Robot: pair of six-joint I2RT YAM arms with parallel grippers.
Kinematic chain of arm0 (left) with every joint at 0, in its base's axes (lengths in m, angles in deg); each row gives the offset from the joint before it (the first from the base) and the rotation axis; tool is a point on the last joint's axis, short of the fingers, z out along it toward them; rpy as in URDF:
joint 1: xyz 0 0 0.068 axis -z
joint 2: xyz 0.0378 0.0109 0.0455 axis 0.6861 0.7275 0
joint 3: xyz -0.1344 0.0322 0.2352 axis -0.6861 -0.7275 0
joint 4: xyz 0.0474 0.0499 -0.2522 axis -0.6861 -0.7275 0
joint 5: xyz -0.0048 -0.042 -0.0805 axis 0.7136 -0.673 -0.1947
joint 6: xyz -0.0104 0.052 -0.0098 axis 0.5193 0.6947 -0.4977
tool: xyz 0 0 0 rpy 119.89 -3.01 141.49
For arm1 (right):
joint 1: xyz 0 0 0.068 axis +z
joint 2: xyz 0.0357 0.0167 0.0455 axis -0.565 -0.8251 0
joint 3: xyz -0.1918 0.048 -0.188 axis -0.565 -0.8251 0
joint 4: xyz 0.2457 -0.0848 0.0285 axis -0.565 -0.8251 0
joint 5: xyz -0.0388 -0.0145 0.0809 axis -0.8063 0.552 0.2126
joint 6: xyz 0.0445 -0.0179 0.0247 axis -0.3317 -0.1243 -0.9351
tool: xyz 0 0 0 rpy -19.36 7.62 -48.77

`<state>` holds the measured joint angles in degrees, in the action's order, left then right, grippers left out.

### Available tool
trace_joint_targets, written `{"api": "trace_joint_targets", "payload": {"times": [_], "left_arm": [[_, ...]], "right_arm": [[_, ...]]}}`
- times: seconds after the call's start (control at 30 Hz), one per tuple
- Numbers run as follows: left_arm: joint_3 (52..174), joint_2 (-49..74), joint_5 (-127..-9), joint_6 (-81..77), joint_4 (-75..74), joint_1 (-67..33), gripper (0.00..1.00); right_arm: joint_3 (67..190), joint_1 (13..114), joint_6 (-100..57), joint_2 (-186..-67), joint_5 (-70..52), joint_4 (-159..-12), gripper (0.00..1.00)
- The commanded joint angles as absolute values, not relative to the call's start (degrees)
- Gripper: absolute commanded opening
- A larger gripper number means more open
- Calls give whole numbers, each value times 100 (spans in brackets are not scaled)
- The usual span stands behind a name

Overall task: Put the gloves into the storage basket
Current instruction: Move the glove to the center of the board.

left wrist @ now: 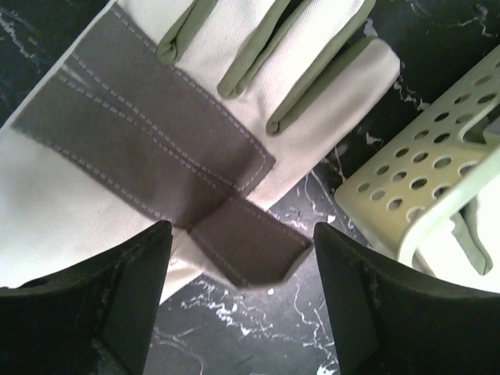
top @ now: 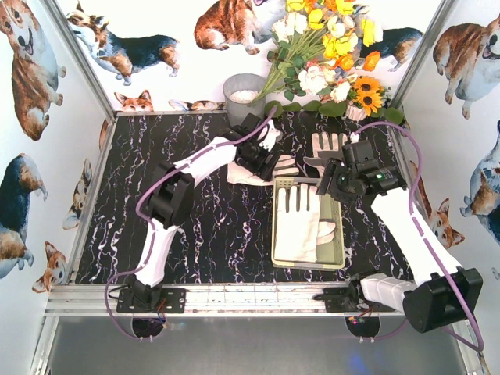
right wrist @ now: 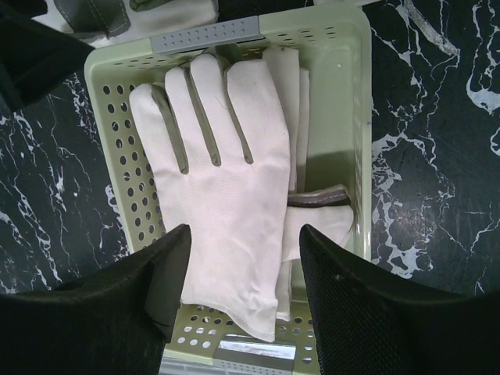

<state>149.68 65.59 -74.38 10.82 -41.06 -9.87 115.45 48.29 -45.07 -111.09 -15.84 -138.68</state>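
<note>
Overhead, the gaping left gripper (top: 262, 162) masks a glove (left wrist: 180, 101); its wrist view shows the glove slanting, fingertips away. The right gripper (right wrist: 242, 234) gapes too.

The table (top: 211, 234) was black marble with white veins. The basket (right wrist: 353, 94) was pale yellow-green, dotted with round holes, with a grey strip at one end. The gloves (right wrist: 226, 203) were cream-white; the loose glove (left wrist: 328, 47) carried grey patches with pale stitching and green finger sides. The walls (top: 31, 195) were white with tan, black and white corgi prints. The bucket (top: 242, 98) was grey, and the flowers (top: 328, 47) yellow, white and orange. The arms (top: 406, 226) were white and black, the cables (top: 117, 289) purple, and the gripper fingers (left wrist: 86, 312) black.
</note>
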Motion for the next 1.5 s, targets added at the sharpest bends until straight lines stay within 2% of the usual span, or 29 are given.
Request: {"api": "trace_joint_targets", "payload": {"times": [0.0, 0.1, 0.27, 0.37, 0.53, 0.73, 0.9, 1.0, 1.17, 1.2, 1.27, 1.3, 1.37, 1.47], "left_arm": [[15464, 6929, -7856, 1265, -4134, -1019, 63], [15519, 7005, -7768, 1186, -4086, -1019, 50], [15486, 6927, -7299, 1020, -4233, -1118, 21], [14958, 6570, -7111, 682, -3966, -1301, 14], [13389, 5440, -6956, -391, -3011, -1748, 0], [11867, 4029, -6385, -1244, -2968, -2359, 0], [11393, 3106, -5738, -1678, -3717, -2426, 0], [11131, 2715, -5861, -2215, -3975, -2329, 0], [10862, 2630, -6566, -2570, -3545, -1899, 1], [10844, 2668, -6835, -2583, -3361, -1827, 11], [10829, 2669, -7107, -2623, -3097, -1769, 39], [10809, 2632, -7197, -2641, -2983, -1766, 46], [10800, 2485, -7231, -2540, -2882, -1774, 52], [10770, 2268, -7119, -2259, -3048, -1859, 55]], "right_arm": [[11632, 4787, -4626, -10736, -1765, -13735, 60], [11539, 4776, -4702, -10646, -1810, -13738, 60], [11613, 4758, -4673, -10776, -1739, -13692, 60], [11663, 4758, -4654, -10906, -1657, -13580, 60], [11714, 4758, -4574, -11307, -1298, -13125, 60], [12167, 4799, -4691, -11981, -838, -12763, 60], [12575, 5093, -4934, -12606, -604, -12209, 60], [12912, 5422, -5078, -13141, -521, -12065, 59], [13444, 6002, -5607, -13965, -241, -12054, 58], [13482, 6112, -5743, -14057, -243, -12027, 58], [13478, 6309, -5918, -14174, -235, -11874, 61], [13482, 6405, -5964, -14218, -236, -11813, 63], [13513, 6563, -5962, -14309, -177, -11775, 63], [13646, 6720, -5744, -14481, 44, -11889, 69]]}}
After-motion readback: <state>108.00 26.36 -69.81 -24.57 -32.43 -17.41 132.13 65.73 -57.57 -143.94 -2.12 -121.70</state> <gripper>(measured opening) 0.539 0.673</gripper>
